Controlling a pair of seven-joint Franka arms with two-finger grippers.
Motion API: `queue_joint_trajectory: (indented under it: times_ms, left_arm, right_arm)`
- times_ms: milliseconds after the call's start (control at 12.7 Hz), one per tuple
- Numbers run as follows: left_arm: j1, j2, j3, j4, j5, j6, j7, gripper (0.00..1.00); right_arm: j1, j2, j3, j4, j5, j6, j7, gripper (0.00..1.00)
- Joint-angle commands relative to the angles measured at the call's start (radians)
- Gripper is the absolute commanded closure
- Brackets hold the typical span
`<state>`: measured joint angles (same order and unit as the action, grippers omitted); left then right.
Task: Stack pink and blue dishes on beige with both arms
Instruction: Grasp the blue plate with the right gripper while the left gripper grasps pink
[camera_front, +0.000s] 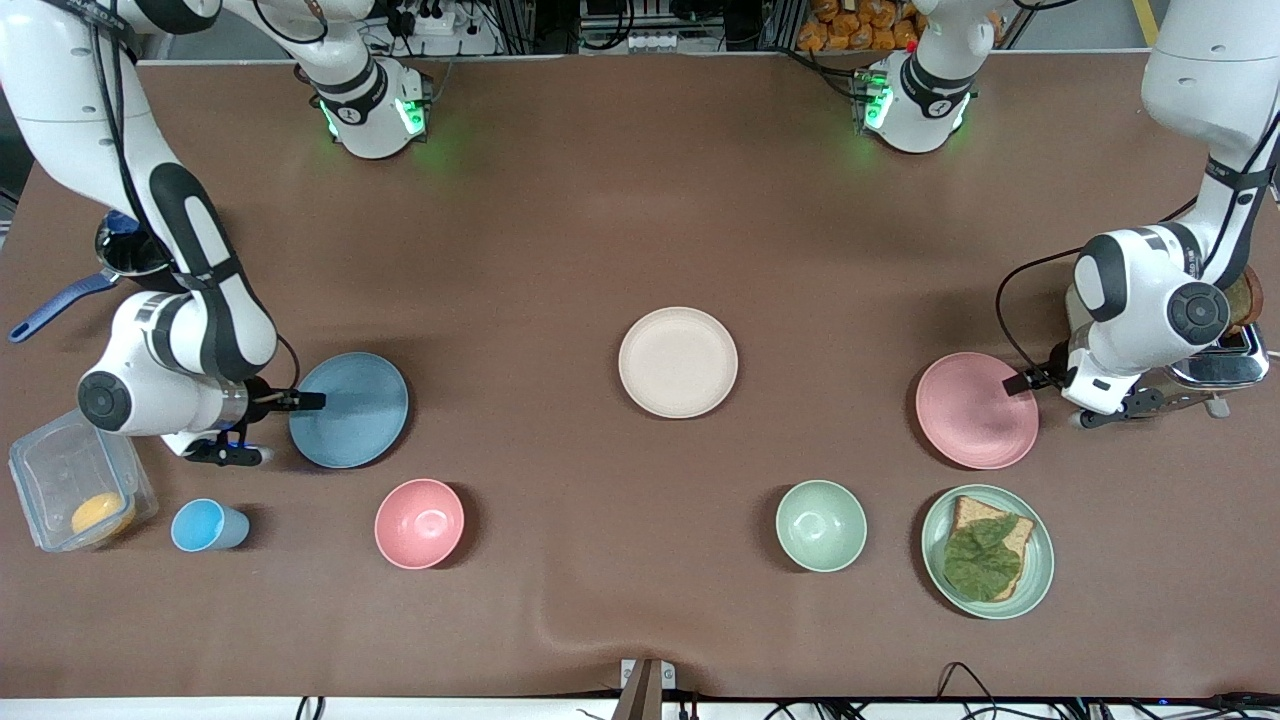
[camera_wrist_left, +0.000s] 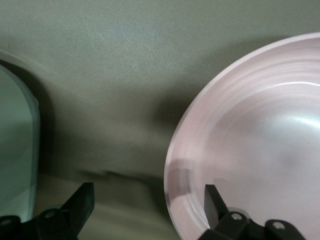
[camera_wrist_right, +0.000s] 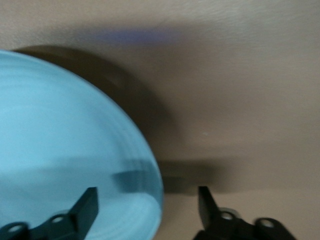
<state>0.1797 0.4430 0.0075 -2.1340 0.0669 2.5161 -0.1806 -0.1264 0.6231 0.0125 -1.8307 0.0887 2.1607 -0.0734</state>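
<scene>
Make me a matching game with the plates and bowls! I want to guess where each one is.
Things:
1. blue plate
2. pink plate
3. beige plate
4. green plate

Places:
A. holds bread with a leaf
B. at the open left gripper
C. middle of the table, alone
D. at the open right gripper

Pairs: 1-D, 2-B, 3-C, 4-A

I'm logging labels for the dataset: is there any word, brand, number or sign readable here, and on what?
None can be read. The blue plate, pink plate and beige plate are plain. Small dark marks on the arm bases are too small to read.
</scene>
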Motion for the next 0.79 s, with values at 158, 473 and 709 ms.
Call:
queue_joint_trajectory:
  times_ms: [158,473,709]
  left_arm:
    - [0.009,0.006,-0.008,-0.001,0.016,0.024,-0.002,0.68]
    - [0.004,0.006,-0.012,0.003,0.017,0.029,0.001,1.0]
    - [0.004,-0.052,-0.055,0.005,0.014,0.009,-0.003,1.0]
  right_arm:
    - [0.001,0.01,0.009,0.011,0.046,0.008,-0.052,1.0]
    - [-0.002,-0.009,0.007,0.014,0.045,0.002,-0.097,1.0]
    - [-0.002,-0.064,0.007,0.018,0.043,-0.03,-0.133,1.0]
